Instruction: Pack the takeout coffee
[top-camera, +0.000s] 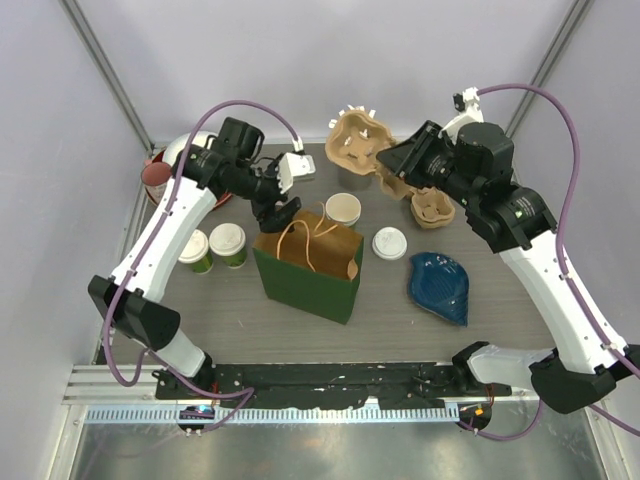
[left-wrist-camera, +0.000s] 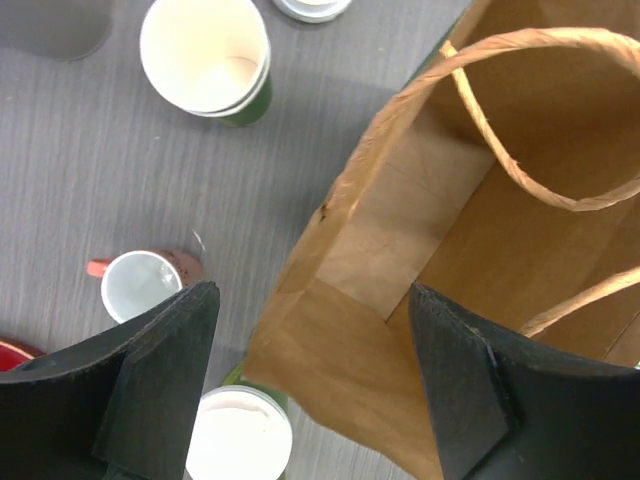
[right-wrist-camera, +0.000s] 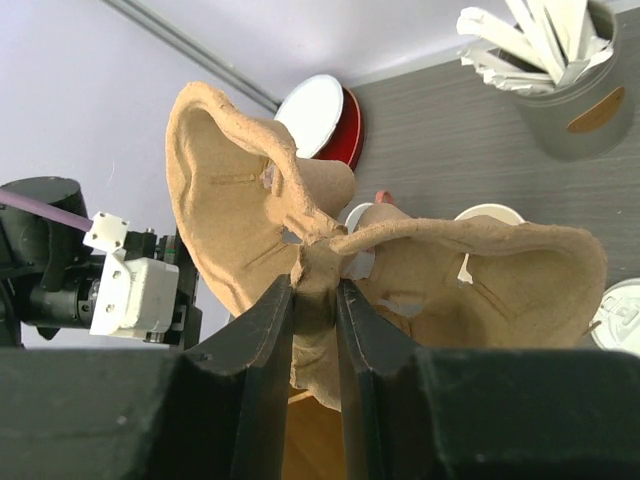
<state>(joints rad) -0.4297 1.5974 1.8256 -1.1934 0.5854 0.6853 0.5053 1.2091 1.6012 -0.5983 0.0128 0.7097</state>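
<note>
Left claw (left-wrist-camera: 312, 300) first: jaws spread wide with nothing between them, hanging over the far-left corner of the paper bag (top-camera: 310, 268). The bag stands upright, mouth open, and its twine handles arch over a bare brown inside. Off that claw's left finger, a small red-and-white cup (left-wrist-camera: 140, 285) sits on the grey tabletop (top-camera: 400, 320).

Moving outward, an open green cup (top-camera: 342, 208) with a cream inside and no lid stands just beyond the bag's far edge. Two lidded green cups (top-camera: 227, 243) stand side by side, left of the bag. A loose white lid (top-camera: 390, 243) lies flat to the bag's right.

Right claw (right-wrist-camera: 315, 290) now: it is pinched tight on the centre ridge of a pulp cup carrier (right-wrist-camera: 230, 190), held up over the far right of the tabletop (the lobes flare out to either side of the fingers).

Another pulp tray (top-camera: 432, 208) rests just near of that claw, and nearer again lies a blue leaf-shaped dish (top-camera: 440, 287). At the far edge I see a grey holder of white sticks (right-wrist-camera: 570, 90), and at the far left a red bowl (right-wrist-camera: 345, 125).
</note>
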